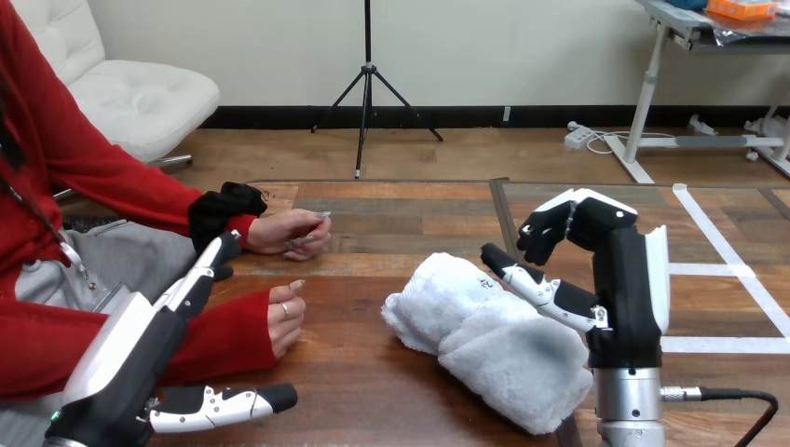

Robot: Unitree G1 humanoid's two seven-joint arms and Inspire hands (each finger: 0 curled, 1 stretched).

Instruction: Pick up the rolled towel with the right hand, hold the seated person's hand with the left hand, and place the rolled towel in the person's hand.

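A: Head view, fingers first: how do they stand?

B: The right hand's [630,298] fingers [545,233] are loosely bent and grasping nothing. Its thumb reaches over the rolled towel [484,340], which lies on the bench [391,214] at 9 o'clock from that hand. The left hand's [140,345] fingers [210,265] are straight and released, pointing to 1 o'clock. They are close to the person's nearer hand [284,321] but do not hold it.

A: So nothing is done yet?

B: I judge not: the pickup, the hand-hold and the handover are all left.

A: And the materials?

B: The towel is a fluffy white terry roll, soft and squashy. The bench is smooth dark wood, and the fingers are hard plastic.
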